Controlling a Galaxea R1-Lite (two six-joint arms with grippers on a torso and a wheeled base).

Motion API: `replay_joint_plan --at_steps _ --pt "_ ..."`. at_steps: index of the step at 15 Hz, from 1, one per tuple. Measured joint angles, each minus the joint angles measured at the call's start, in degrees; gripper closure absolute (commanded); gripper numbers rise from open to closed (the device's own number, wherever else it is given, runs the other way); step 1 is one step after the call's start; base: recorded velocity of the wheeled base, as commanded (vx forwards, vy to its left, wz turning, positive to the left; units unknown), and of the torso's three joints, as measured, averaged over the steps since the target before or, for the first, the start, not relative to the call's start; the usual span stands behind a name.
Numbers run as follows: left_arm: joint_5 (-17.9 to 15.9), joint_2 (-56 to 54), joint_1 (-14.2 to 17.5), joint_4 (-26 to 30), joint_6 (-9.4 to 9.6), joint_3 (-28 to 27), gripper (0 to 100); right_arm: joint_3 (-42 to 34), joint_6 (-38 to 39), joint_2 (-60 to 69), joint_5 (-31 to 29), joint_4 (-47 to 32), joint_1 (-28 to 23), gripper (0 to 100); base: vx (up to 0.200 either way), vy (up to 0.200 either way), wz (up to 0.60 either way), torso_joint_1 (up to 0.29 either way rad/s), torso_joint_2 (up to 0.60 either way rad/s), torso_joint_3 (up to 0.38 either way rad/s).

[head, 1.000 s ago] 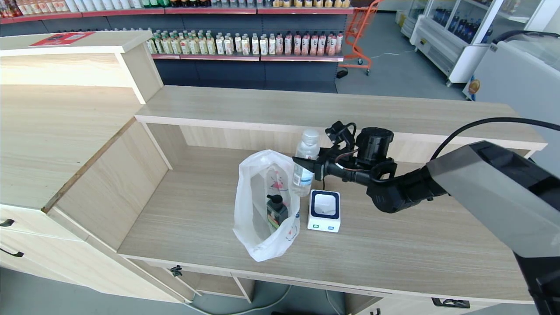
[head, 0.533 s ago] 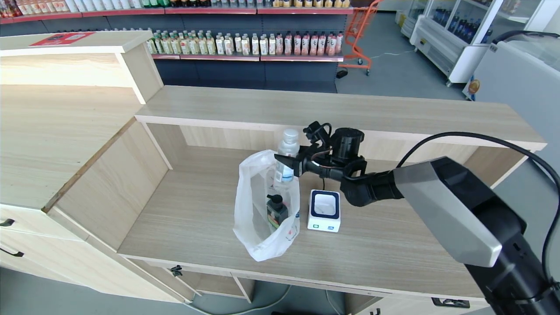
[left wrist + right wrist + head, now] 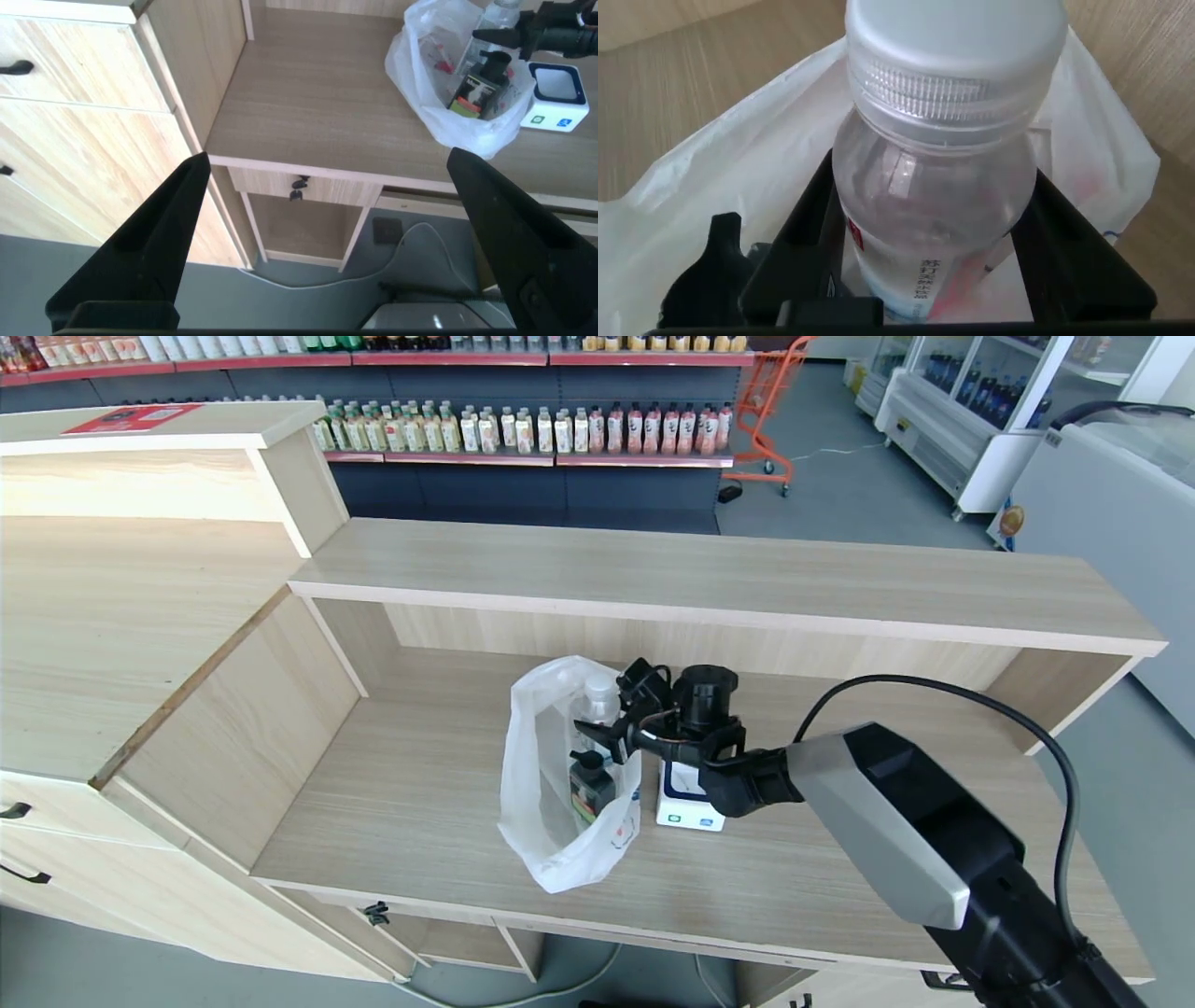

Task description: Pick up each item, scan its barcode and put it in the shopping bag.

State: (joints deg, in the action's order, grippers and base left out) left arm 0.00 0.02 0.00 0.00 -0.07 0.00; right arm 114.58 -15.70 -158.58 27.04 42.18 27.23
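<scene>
1. Head view: the right gripper [image 3: 605,735] holds the clear bottle [image 3: 599,698] upright in the mouth of the white bag [image 3: 551,821], with its jaws closed on the bottle's body. The bottle's lower part is inside the bag. A dark pump bottle [image 3: 590,786] stands in the bag just below it. The bag sits on the wooden counter [image 3: 420,803]. The white scanner [image 3: 691,810] is just beside the bag on the robot's right, partly hidden by the arm
2. Left wrist view: the left gripper [image 3: 329,157] has its fingers spread wide and holds nothing. It hangs at the counter's front edge, well apart from the bag [image 3: 425,103]
3. Right wrist view: the black fingers [image 3: 799,247] press both sides of the bottle [image 3: 943,177], its white cap up, with the bag [image 3: 738,168] open around it
</scene>
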Motion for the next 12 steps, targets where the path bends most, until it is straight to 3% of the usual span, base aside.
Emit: replay_joint_plan --at_steps 7,8,12 --pt "0.00 0.00 0.00 0.00 0.00 0.00 0 -0.69 -0.63 -1.62 0.09 4.95 -0.72 100 0.000 0.000 0.00 0.000 0.00 0.000" --pt "0.00 0.00 0.00 0.00 0.00 0.00 0 -1.44 -0.52 -1.27 0.17 5.22 -0.74 0 0.000 0.000 0.00 0.000 0.00 0.000" --pt "-0.02 0.00 0.00 0.00 0.00 0.00 0 -3.74 3.89 1.57 0.55 5.25 -0.83 0 0.000 0.000 0.00 0.000 0.00 0.000"
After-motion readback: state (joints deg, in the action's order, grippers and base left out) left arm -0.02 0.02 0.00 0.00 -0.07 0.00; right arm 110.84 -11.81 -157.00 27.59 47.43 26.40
